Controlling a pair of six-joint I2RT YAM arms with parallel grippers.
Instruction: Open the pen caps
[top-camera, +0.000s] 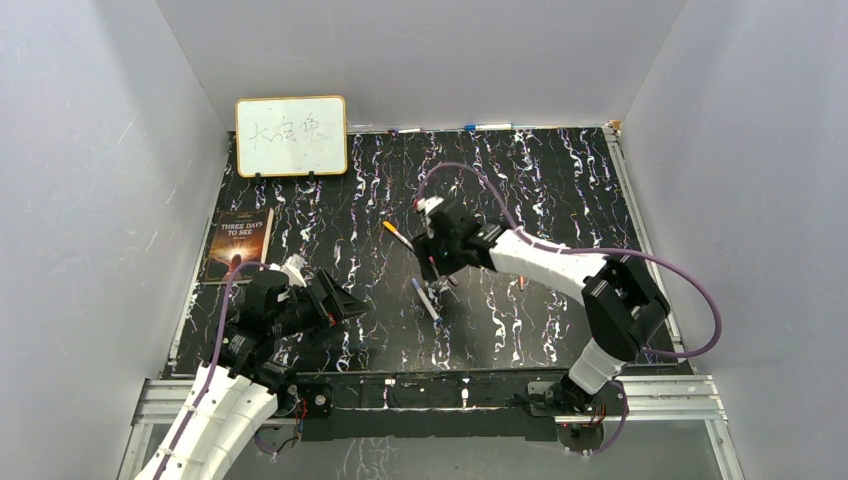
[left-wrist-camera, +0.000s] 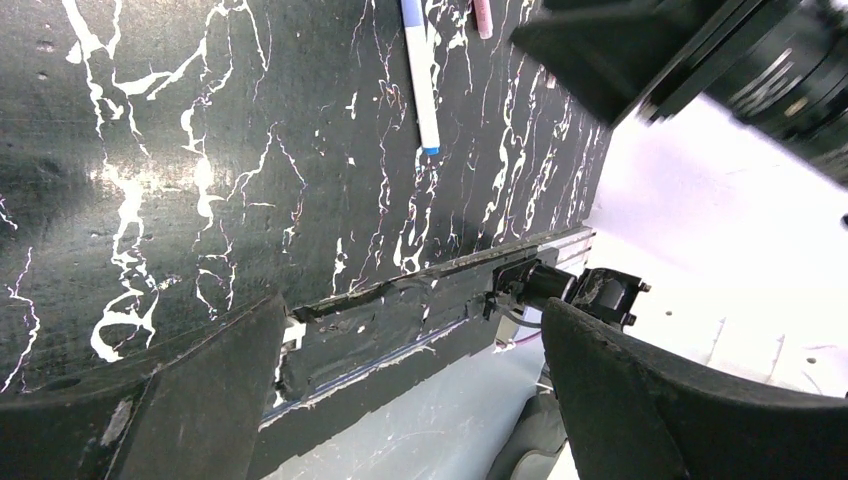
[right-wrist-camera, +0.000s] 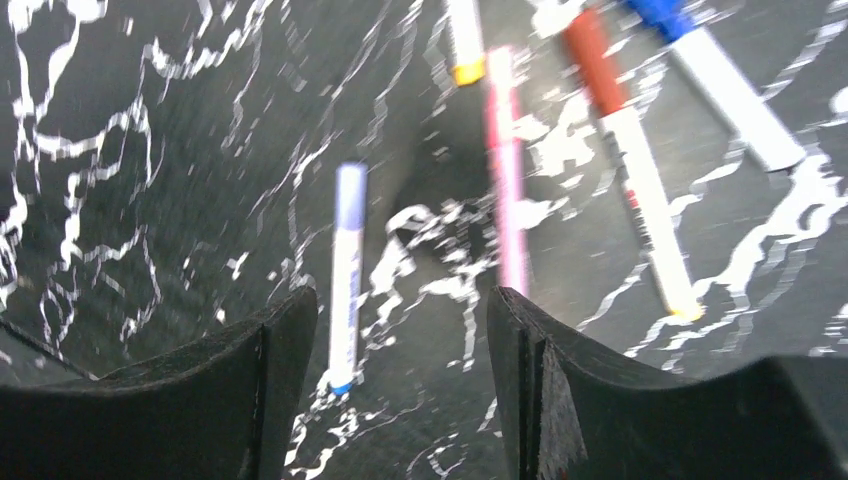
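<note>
Right gripper (right-wrist-camera: 400, 300) hangs spread and empty, pitched down over the middle of the black, white-veined table (top-camera: 560, 190). Its white right arm (top-camera: 540, 262) reaches from the near right base forward and leftward with the elbow bent. Left gripper (left-wrist-camera: 412, 305) is likewise spread and empty. Its arm is folded low at the near left corner, aimed across at the pens but well apart from them, so the right gripper is clearly the nearer one.

Below the right gripper lies a slim white pen with a violet-blue cap (right-wrist-camera: 345, 275), flat on the table. Its long axis runs almost straight away from the gripper, in line with the fingers rather than across them. Its near end sits just beside the inner edge of the finger at the left of the wrist view, so it is off-centre in the opening. A thin pink pen (right-wrist-camera: 507, 190) lies roughly parallel near the other finger, and a white pen with a red cap (right-wrist-camera: 645, 210) lies farther out on that side.

The violet-blue cap (right-wrist-camera: 350, 192) is at the far end of its pen, and the red cap (right-wrist-camera: 592, 48) is at the far end of its own. The wrist view is smeared, so the seam between cap and barrel is probably there but cannot be made out. By my judgement, a sideways shift is needed before closing.
</note>
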